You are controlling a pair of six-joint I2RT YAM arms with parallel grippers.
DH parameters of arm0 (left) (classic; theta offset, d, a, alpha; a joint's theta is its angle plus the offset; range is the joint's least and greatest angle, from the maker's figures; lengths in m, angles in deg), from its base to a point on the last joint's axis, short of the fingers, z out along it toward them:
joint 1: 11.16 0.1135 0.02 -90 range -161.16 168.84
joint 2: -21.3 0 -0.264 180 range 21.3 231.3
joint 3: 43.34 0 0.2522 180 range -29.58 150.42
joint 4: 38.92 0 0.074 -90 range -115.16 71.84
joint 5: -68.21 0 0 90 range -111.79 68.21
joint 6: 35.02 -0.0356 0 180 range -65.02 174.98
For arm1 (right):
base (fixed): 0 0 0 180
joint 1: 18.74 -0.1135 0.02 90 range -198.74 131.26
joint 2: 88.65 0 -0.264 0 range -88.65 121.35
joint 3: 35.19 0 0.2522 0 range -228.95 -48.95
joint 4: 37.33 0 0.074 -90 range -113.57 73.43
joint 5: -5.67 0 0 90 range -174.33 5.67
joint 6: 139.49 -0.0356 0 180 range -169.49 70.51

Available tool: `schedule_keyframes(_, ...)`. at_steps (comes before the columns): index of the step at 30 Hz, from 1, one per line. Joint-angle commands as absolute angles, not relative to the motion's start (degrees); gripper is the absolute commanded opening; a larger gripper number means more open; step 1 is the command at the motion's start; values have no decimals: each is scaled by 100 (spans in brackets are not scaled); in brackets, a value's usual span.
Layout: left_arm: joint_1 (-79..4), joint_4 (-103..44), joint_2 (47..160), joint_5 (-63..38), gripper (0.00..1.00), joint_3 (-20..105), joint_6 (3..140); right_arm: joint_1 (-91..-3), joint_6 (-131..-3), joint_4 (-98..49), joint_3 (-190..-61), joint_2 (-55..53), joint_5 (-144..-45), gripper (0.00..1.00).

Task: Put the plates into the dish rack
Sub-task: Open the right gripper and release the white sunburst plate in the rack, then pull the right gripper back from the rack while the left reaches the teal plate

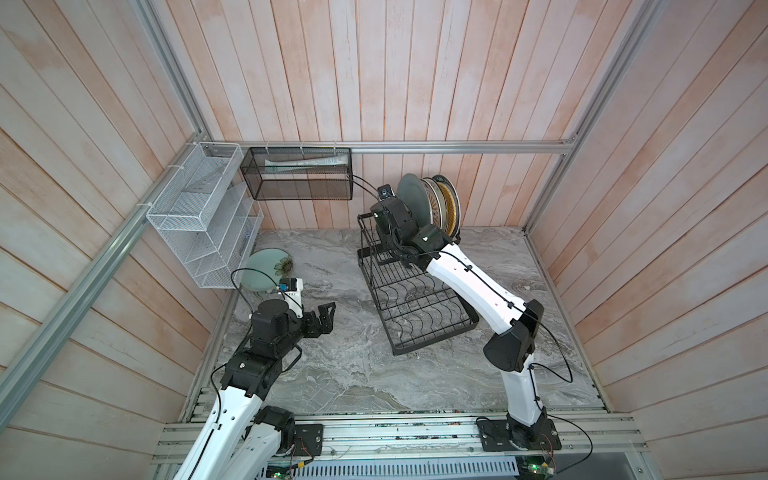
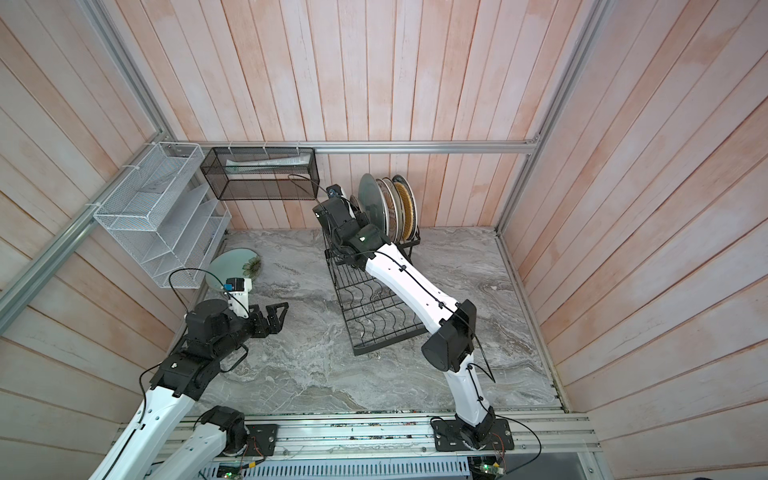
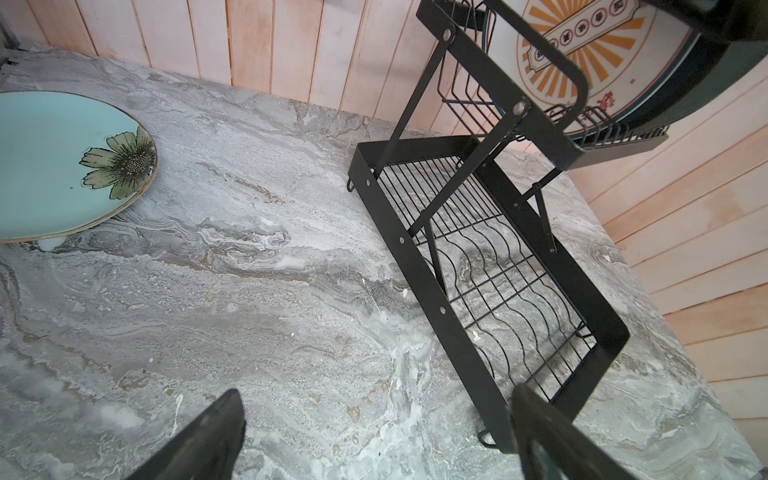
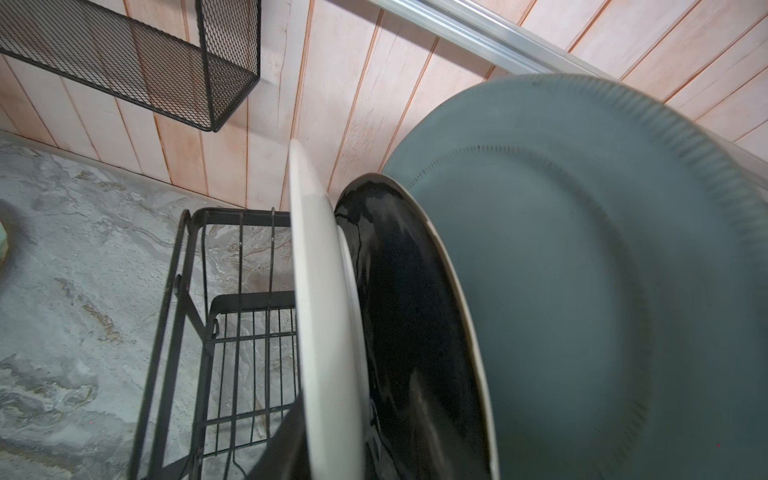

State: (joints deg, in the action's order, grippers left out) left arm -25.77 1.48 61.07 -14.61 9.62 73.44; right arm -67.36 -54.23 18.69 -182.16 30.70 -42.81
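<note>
While six plates (image 1: 413,199) are stood upright in the one dish rack (image 3: 422,274) beside the right gripper (image 1: 385,237), a seventh plate (image 1: 266,270) is laid flat near the left gripper (image 1: 322,318). The right arm is stretched over the rack, and its grip cannot be made out. The left arm is folded low, jaws spread wide.

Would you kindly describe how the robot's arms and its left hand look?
The left arm and right arm share white link shells and black joint housings. Thin black cables run clipped along them and loop free near the wrists. The left hand is black, with two angular open-frame fingers.
</note>
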Motion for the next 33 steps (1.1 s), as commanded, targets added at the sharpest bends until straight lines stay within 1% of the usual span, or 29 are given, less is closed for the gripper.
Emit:
schedule_keyframes(1,-2549,178,6137,-1449,100,927,7423,-6621,-5442,2029,-18464,2851,-4223,40)
schedule_keyframes(6,-2548,105,6173,-1441,100,901,7604,-6602,-5471,2020,-18505,2737,-4589,48)
schedule_keyframes(12,-2514,-211,6477,-1341,100,830,8454,-6620,-5505,1839,-18492,2547,-5123,50)
schedule_keyframes(14,-2372,-279,6625,-1205,100,832,8749,-6653,-5452,1723,-18491,2447,-5209,55)
schedule_keyframes(17,-1793,-449,6753,-737,100,760,9289,-6725,-5372,1533,-18483,2249,-5397,63)
schedule_keyframes(21,-549,-918,6892,220,100,452,10045,-6774,-5545,1480,-18463,1986,-6063,74)
schedule_keyframes(23,66,-1175,6995,586,100,275,10445,-6771,-5662,1447,-18299,1772,-6479,78)
schedule_keyframes(25,598,-1437,7125,686,100,89,10832,-6816,-5723,1204,-17765,1389,-6723,81)
schedule_keyframes(28,1049,-2288,7539,752,99,-261,11356,-6882,-5699,590,-16654,633,-6879,88)
schedule_keyframes(30,1125,-2894,8025,729,95,-352,11565,-6898,-5738,247,-15922,139,-7016,90)
schedule_keyframes(33,1133,-3389,8985,539,91,-144,11750,-6893,-5777,-54,-14975,-546,-7119,93)
